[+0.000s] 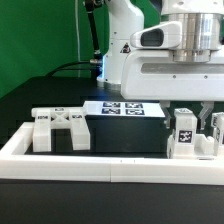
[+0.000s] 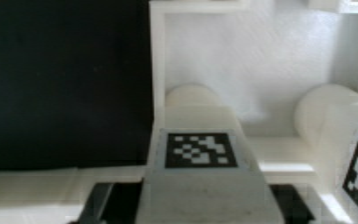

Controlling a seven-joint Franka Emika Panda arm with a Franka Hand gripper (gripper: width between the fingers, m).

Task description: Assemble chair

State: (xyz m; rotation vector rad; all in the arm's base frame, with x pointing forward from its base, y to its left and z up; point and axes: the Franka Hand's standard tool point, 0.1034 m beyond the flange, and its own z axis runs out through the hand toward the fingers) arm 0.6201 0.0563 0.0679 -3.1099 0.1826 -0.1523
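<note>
Chair parts are chunky white blocks with black-and-white tags. In the wrist view a rounded-top chair block (image 2: 201,150) stands between my gripper's (image 2: 197,203) dark fingers (image 2: 115,202), which press against both its sides. A second tagged block (image 2: 357,150) stands close beside it. On the exterior view's right the gripper (image 1: 201,112) has come down on two upright tagged blocks (image 1: 185,133); it grips the left one. A flat cross-patterned chair part (image 1: 60,128) lies on the exterior view's left.
The marker board (image 1: 122,108) lies on the black table behind the parts. A long low white border rail (image 1: 110,166) runs along the front and up the left side. The robot's white base (image 1: 125,40) stands at the back.
</note>
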